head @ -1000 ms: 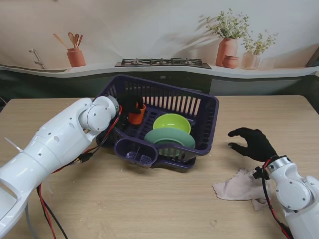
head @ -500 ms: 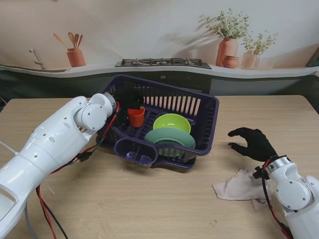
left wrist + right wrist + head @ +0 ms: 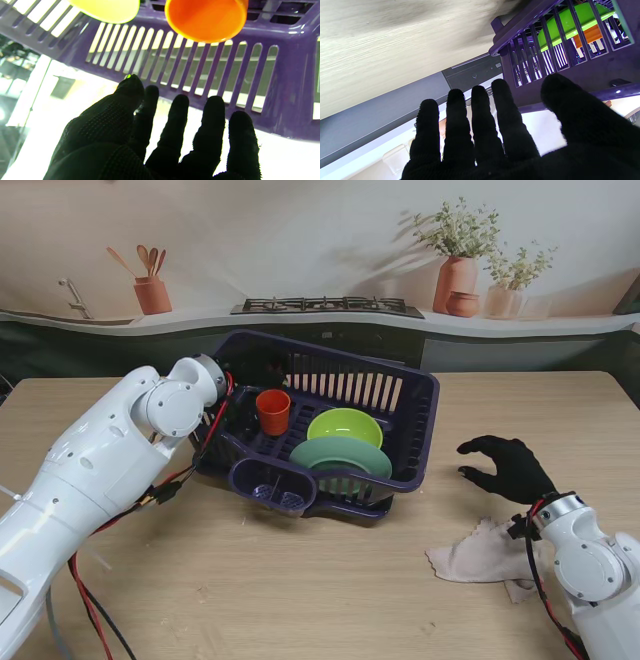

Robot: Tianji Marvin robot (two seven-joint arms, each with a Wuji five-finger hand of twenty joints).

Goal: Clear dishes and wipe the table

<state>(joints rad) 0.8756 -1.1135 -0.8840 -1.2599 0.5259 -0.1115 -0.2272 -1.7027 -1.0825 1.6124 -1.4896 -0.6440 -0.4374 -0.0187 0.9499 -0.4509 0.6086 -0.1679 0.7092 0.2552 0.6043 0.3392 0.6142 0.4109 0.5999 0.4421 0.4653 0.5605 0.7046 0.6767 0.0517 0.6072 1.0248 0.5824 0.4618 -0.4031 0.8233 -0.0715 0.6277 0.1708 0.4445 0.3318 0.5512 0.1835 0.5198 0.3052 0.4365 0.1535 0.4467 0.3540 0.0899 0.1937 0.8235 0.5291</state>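
Observation:
A purple dish rack point(image 3: 410, 395) stands mid-table. Inside it an orange cup point(image 3: 272, 411) sits upright, beside a lime bowl point(image 3: 345, 425) and a pale green plate point(image 3: 340, 455). My left hand point(image 3: 258, 370) hovers over the rack's far left corner, dark against the dark rack. The left wrist view shows that hand point(image 3: 162, 140) open with fingers spread, apart from the cup point(image 3: 206, 20). On the right, my right hand point(image 3: 508, 466) hovers open over the table, with a beige cloth point(image 3: 478, 552) lying just nearer to me than the hand. Its wrist view shows spread fingers point(image 3: 480, 117) holding nothing.
The rack has a cutlery pocket point(image 3: 272, 485) on its near left side. A stove top point(image 3: 328, 306), terracotta pots with plants point(image 3: 455, 280) and a utensil jar point(image 3: 152, 292) are pictured on the backdrop behind the table.
My left hand has let go of the orange cup, which now stands in the rack, and has drawn back up and to the left. The right arm has not moved.

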